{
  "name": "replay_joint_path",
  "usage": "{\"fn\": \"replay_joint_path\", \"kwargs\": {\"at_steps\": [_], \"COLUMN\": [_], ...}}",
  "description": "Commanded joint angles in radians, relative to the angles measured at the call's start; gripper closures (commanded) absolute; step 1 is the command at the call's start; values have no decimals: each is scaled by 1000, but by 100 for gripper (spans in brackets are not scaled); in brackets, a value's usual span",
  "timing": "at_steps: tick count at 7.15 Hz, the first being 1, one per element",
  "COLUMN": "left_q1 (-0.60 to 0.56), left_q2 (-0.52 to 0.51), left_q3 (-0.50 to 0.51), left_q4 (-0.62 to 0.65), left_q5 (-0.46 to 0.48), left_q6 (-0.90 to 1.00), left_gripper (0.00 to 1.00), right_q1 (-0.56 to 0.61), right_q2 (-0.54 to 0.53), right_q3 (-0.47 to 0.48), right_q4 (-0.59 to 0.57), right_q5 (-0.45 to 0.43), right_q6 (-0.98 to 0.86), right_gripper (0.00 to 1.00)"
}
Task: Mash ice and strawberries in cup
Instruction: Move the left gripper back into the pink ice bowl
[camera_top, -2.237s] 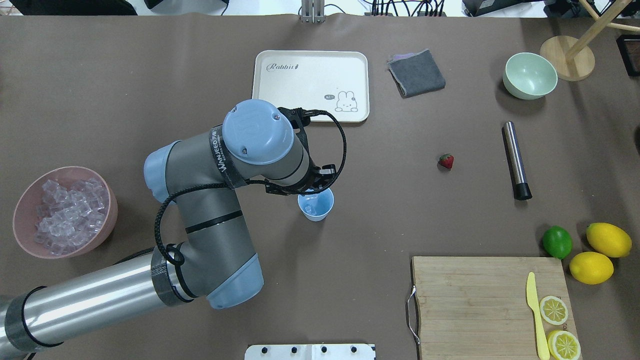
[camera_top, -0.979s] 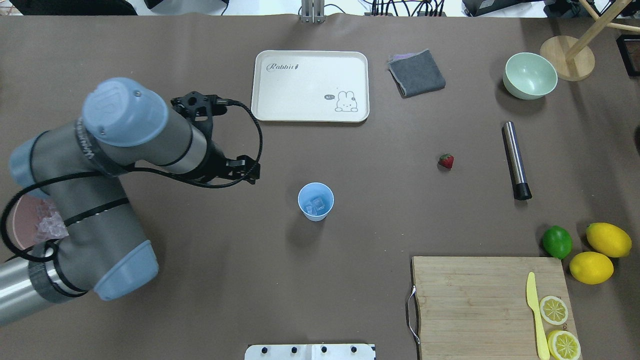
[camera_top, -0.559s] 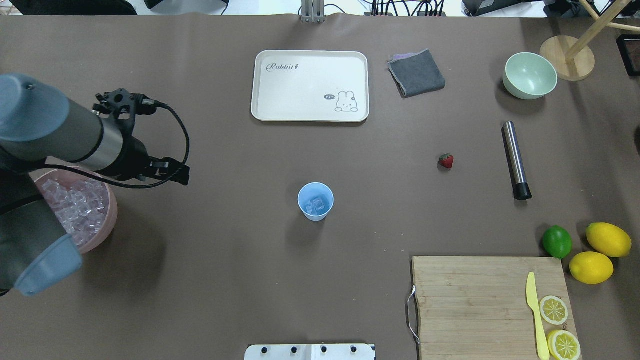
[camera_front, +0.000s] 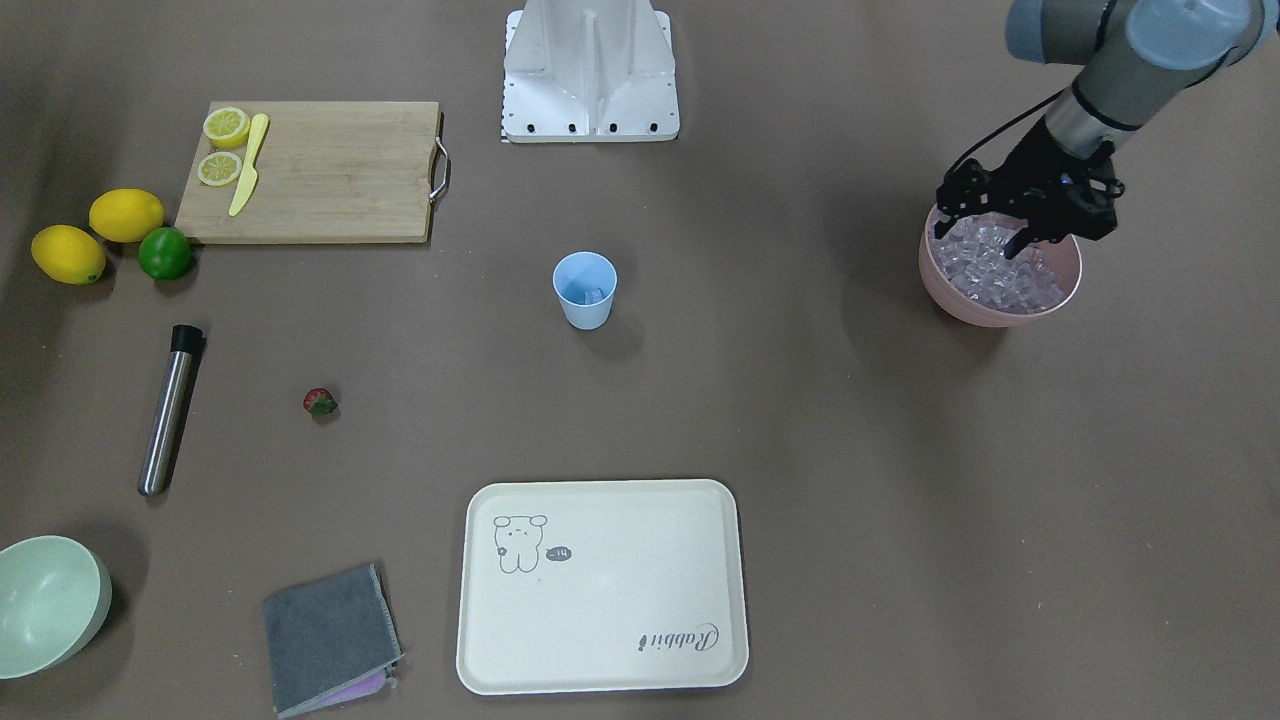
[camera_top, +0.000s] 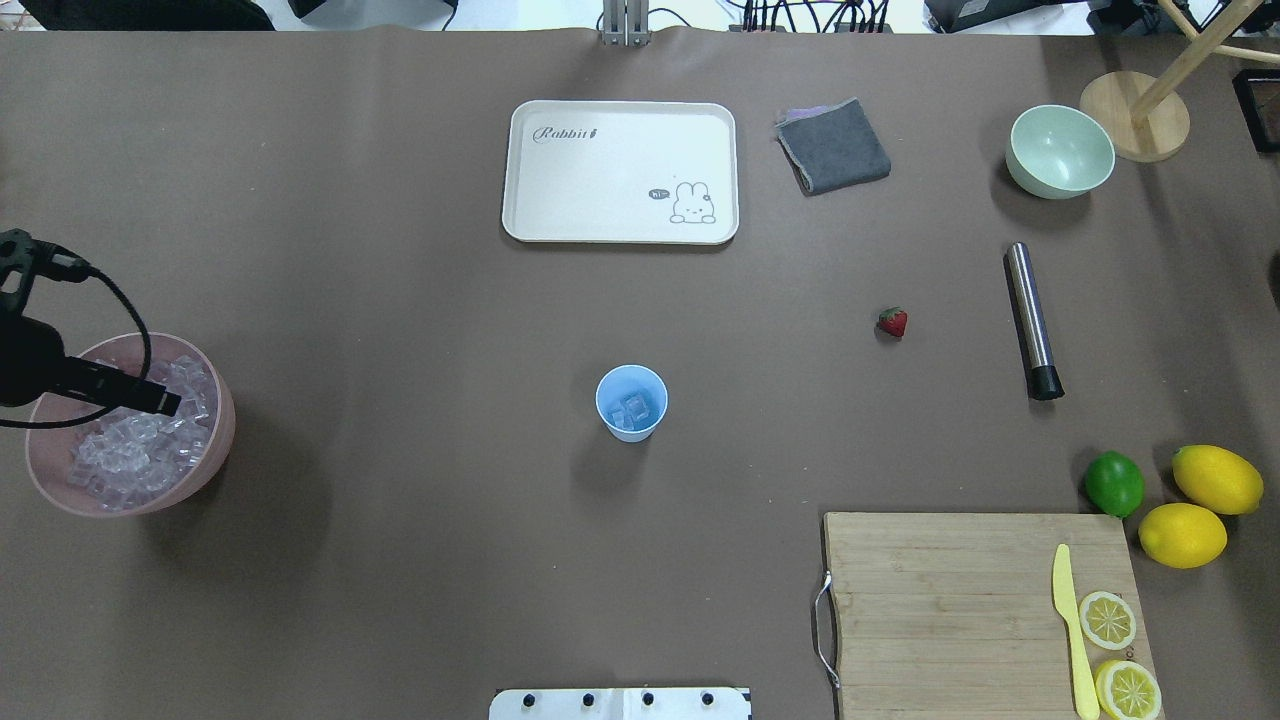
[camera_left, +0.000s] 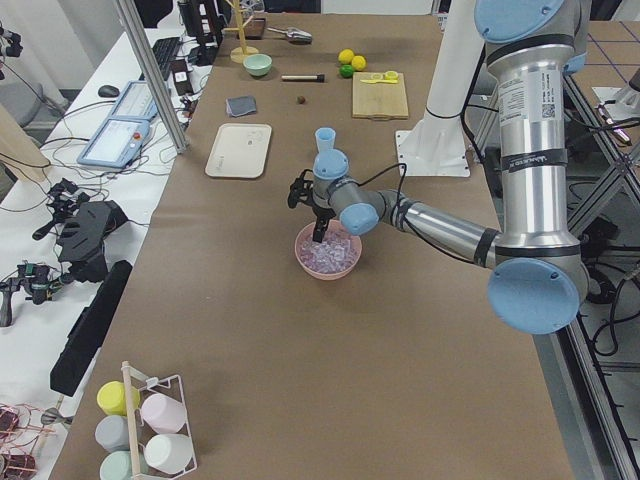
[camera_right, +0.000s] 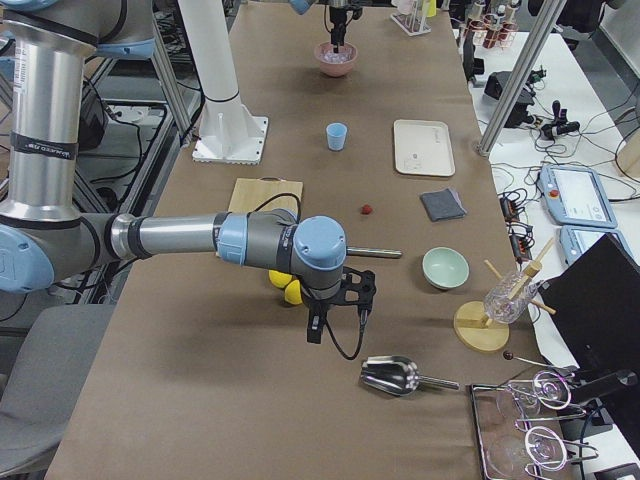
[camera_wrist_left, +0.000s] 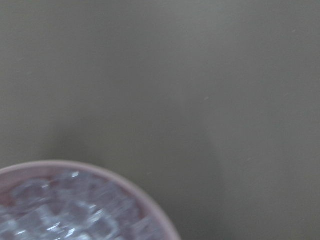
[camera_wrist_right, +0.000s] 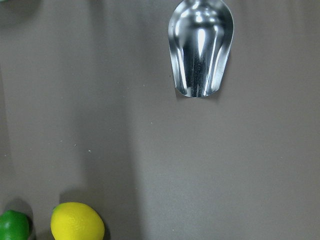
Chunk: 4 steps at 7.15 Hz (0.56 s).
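At nine o'clock from overhead, the released left end effector (camera_front: 985, 232) hangs over the pink bowl (camera_top: 215, 455) of ice (camera_top: 120, 455), needing one cube pinched squarely.

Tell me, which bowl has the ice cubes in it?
The pink bowl, far over on the robot's left, is heaped with clear ice cubes. The pale green bowl, on the robot's far right, has nothing in it.

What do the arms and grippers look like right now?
Both arms are silver-grey tubes with light blue joint caps. The left arm bears a white printed label and a black band; a black cable runs to its black two-finger left gripper. The right arm matches, with a black right gripper and a looping cable.
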Motion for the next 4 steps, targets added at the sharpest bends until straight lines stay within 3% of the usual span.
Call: {"fn": "replay_joint_path", "kwargs": {"at_steps": [1, 4], "left_q1": [-42, -44], "left_q2": [46, 77], "left_q3": [38, 63], "left_q4": [-69, -156], "left_q5": [-36, -32], "left_q6": [55, 42], "left_gripper": [3, 3], "right_q1": [2, 2], "right_q2": [0, 0], "right_q3": [4, 4], "right_q4": [0, 0], "right_q5": [0, 0], "right_q6": [-1, -1], "right_gripper": [0, 0]}}
